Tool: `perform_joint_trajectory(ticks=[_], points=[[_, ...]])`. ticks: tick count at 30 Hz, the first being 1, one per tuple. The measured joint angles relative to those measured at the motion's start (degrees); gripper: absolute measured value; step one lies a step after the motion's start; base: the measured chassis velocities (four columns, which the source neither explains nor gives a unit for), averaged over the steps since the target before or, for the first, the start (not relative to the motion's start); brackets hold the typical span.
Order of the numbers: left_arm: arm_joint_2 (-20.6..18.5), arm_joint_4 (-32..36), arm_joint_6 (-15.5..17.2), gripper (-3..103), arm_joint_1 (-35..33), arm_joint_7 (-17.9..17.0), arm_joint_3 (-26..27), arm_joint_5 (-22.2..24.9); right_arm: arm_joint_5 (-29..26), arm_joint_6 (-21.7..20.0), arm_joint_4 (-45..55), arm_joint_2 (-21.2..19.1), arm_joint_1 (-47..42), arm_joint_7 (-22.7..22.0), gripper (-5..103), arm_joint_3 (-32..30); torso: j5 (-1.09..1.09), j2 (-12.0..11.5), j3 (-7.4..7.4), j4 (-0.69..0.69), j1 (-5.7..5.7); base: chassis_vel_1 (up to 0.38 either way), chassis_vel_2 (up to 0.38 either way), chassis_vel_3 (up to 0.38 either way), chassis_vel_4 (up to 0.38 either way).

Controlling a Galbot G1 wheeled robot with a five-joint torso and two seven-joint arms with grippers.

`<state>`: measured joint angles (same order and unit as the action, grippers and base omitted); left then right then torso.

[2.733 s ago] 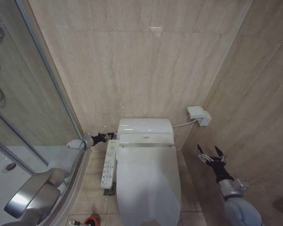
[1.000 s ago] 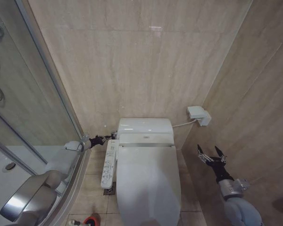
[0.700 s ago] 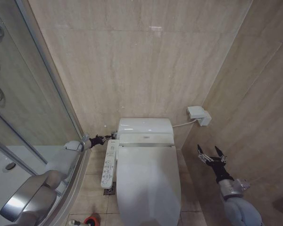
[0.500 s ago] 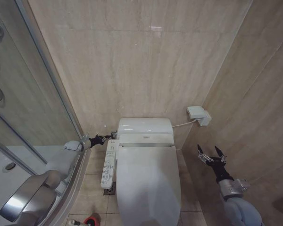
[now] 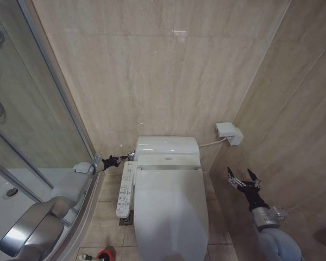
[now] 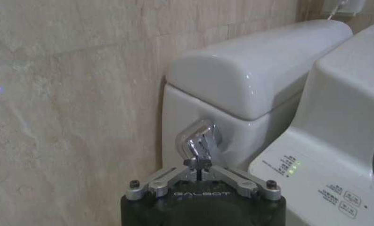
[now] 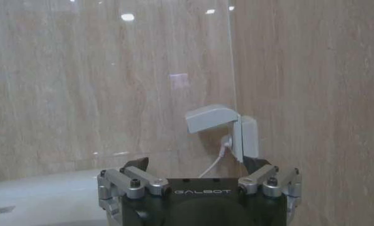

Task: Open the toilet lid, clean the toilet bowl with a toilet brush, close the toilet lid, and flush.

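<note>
1. My left gripper is reached out beside the tank, up against the chrome flush lever on the tank's left side. In the left wrist view its fingers are drawn together with their tips at the lever; I cannot tell whether they actually clamp it.
2. My right gripper hangs idle to the right of the toilet, near the side wall, with its fingers spread wide and nothing between them.
3. The toilet lid lies flat and closed over the bowl.
4. The white control strip runs along the toilet's left side, with small green lights lit.
5. The red holder sits on the floor tiles at the lower edge of my head view, left of the toilet.
6. A white wall box with a cable is mounted right of the tank.
</note>
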<state>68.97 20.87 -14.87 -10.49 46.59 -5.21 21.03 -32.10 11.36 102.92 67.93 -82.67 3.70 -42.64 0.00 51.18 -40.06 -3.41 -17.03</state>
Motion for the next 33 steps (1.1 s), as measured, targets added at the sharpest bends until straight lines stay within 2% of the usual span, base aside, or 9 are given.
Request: perform_joint_trajectory(ticks=[7,19,22,23,26,27,30,31,33], points=[[-0.43,2.9,-3.72,0,-0.68,-7.71,-0.89,2.42,0.0,0.0,0.0,0.0,0.0,0.0,100,0.0,0.0,0.0,0.0,-0.01,0.0,0.0,0.0,0.0,0.0],[-1.91,8.72,-4.04,0,-2.27,-11.28,-1.04,4.49,0.0,0.0,0.0,0.0,0.0,0.0,100,0.0,0.0,0.0,0.0,0.01,0.0,0.0,0.0,0.0,0.0],[-3.08,15.57,-2.75,0,-4.56,-14.33,-0.04,6.38,0.0,0.0,0.0,0.0,0.0,0.0,100,0.0,0.02,0.0,0.0,-0.01,0.0,0.0,0.0,0.0,0.0],[-3.08,15.57,-2.75,0,-4.56,-14.33,-0.04,6.38,0.0,0.0,0.0,0.0,0.0,0.0,100,0.0,0.02,0.0,0.0,-0.01,0.0,0.0,0.0,0.0,0.0],[-5.23,22.95,0.09,0,-8.05,-18.95,0.82,8.87,0.0,0.0,0.0,0.0,0.0,0.0,100,0.0,0.0,0.0,0.0,-0.02,0.0,0.0,0.0,0.0,0.0],[-5.23,22.95,0.09,0,-8.05,-18.95,0.82,8.87,0.0,0.0,0.0,0.0,0.0,0.0,100,0.0,0.0,0.0,0.0,-0.02,0.0,0.0,0.0,0.0,0.0],[-7.32,28.25,2.37,0,-11.49,-24.16,2.73,10.45,0.0,0.0,0.0,0.0,0.0,0.0,100,0.0,0.01,0.0,0.0,0.01,0.01,0.0,0.0,0.0,0.0],[-7.32,28.25,2.37,0,-11.49,-24.16,2.73,10.45,0.0,0.0,0.0,0.0,0.0,0.0,100,0.0,0.01,0.0,0.0,0.01,0.01,0.0,0.0,0.0,0.0],[-8.3,30.56,3.6,0,-13.28,-27.07,3.89,11.12,0.0,0.0,0.0,0.0,0.0,0.0,100,0.0,0.0,0.0,0.0,0.01,0.01,0.0,0.0,0.0,0.0]])
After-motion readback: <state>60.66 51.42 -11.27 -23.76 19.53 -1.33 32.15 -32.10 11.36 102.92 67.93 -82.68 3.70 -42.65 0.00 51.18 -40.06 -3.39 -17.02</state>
